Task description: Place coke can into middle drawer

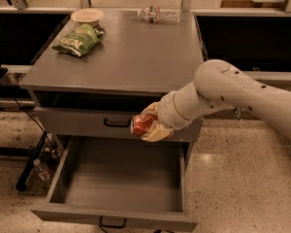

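Camera view: the only view; it looks down on a grey cabinet (136, 57) from the front.
Gripper: the gripper (148, 125) hangs in front of the upper drawer front (77, 120), just right of that drawer's black handle (117, 124) and above the back right part of the open drawer.
Tool state: its cream fingers (157, 132) are clamped on the coke can (141, 124), one above and one below.
Coke can: held in the air on its side, red body facing the camera. The far end is hidden by the fingers, and the lettering cannot be read.
Middle drawer: the middle drawer (121, 178) is pulled out wide with a bare flat floor. Its front handle (112, 223) is just above the bottom edge.
Arm: the white arm (233, 93) comes in from the right, and its far end runs out of view.
Cabinet top: a green chip bag (77, 39) lies beside a pale bowl (87, 16) at the back left. A clear water bottle (159, 14) lies at the back edge.
Hard to make out: dark cables and objects on the floor at the left.
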Robot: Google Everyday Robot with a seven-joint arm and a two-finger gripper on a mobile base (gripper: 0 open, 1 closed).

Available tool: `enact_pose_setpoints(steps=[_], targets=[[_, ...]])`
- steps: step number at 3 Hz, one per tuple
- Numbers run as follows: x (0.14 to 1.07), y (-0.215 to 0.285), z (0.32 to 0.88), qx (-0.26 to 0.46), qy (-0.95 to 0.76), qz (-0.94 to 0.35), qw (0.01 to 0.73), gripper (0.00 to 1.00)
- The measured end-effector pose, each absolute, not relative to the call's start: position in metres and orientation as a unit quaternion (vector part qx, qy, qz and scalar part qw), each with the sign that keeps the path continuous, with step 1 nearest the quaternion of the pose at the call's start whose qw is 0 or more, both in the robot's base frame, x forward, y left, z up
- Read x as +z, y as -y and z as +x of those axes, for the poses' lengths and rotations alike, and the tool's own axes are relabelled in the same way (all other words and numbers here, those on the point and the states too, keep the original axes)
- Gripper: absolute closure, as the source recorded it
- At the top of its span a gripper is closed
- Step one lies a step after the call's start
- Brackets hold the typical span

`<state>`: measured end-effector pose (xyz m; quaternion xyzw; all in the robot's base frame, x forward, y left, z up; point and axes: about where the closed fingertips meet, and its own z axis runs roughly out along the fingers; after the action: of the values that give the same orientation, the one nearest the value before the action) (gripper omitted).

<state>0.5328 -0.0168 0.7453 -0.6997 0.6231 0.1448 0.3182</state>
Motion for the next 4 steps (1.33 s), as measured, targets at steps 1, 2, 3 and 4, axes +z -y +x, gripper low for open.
enact_pose_setpoints(steps=[1, 2, 3, 4], targets=[[0.706, 0.020, 0.516, 0.172, -0.631, -0.685, 0.320, 1.00], [0.704, 0.016, 0.514, 0.173, -0.630, -0.688, 0.316, 1.00], [0.695, 0.014, 0.503, 0.179, -0.629, -0.689, 0.311, 1.00], [0.672, 0.017, 0.471, 0.194, -0.635, -0.689, 0.291, 1.00]])
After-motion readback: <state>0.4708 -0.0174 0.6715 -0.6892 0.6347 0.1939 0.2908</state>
